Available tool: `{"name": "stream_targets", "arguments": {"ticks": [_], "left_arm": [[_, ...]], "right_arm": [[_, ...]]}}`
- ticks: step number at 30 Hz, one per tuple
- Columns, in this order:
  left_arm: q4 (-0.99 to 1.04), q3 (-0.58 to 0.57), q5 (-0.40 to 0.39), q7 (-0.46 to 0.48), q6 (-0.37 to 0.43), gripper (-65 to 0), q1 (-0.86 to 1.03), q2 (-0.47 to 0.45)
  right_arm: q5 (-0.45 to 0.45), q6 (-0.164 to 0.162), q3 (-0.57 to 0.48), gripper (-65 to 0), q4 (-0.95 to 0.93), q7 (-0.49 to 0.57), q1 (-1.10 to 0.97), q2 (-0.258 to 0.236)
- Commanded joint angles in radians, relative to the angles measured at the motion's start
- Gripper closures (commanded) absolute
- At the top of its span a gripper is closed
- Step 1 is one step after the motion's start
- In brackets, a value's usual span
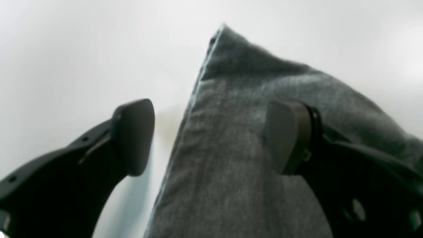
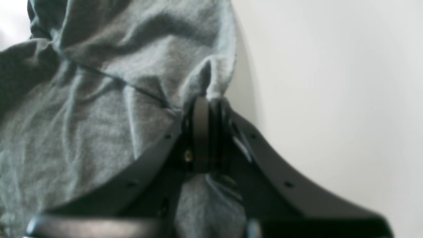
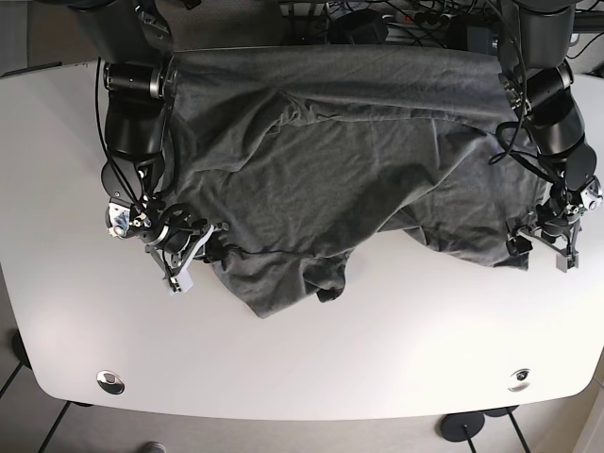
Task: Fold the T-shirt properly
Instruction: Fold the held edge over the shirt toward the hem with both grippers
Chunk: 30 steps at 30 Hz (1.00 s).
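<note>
A dark grey T-shirt [image 3: 330,170] lies rumpled across the back and middle of the white table [image 3: 377,349]. My right gripper [image 3: 200,247] is at the shirt's left edge. In the right wrist view it [image 2: 206,109] is shut, pinching a fold of the shirt [image 2: 99,125]. My left gripper [image 3: 534,243] is at the shirt's right edge. In the left wrist view it [image 1: 211,137] is open, one finger [image 1: 134,135] over bare table and the other finger [image 1: 287,135] over the cloth, with a shirt corner [image 1: 231,99] between them.
The shirt drapes over the table's back edge near both arm bases. Cables [image 3: 396,19] lie behind the table. Two round metal fittings [image 3: 110,380] [image 3: 518,377] sit near the front edge. Bare white table lies in front of the shirt.
</note>
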<state>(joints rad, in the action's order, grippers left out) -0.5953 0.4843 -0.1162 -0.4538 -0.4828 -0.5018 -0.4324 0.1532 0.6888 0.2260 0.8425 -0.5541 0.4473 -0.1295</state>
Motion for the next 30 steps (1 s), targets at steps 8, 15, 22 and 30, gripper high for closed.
{"name": "stream_targets", "arguments": {"ticks": [8,15,22,30], "left_arm": [[0.108,-0.003,0.01,0.103,0.051,0.0,-0.077,0.007],[-0.122,0.1,-0.001,0.019,-0.014,0.0,-0.018,-0.009],[-0.387,0.199,0.0,-0.119,-0.024,0.0,0.045,0.022],[-0.627,0.267,0.0,-0.219,-0.118,0.0,0.105,0.074]], "right_arm": [[0.016,0.009,0.003,-1.9,0.019,0.022,0.029,-0.006],[0.016,0.009,0.051,-1.7,0.024,0.022,0.029,-0.008],[0.013,0.009,0.102,-1.7,0.077,0.013,0.028,-0.014],[0.018,0.009,0.103,-1.7,0.496,-0.222,-0.06,-0.006]]}}
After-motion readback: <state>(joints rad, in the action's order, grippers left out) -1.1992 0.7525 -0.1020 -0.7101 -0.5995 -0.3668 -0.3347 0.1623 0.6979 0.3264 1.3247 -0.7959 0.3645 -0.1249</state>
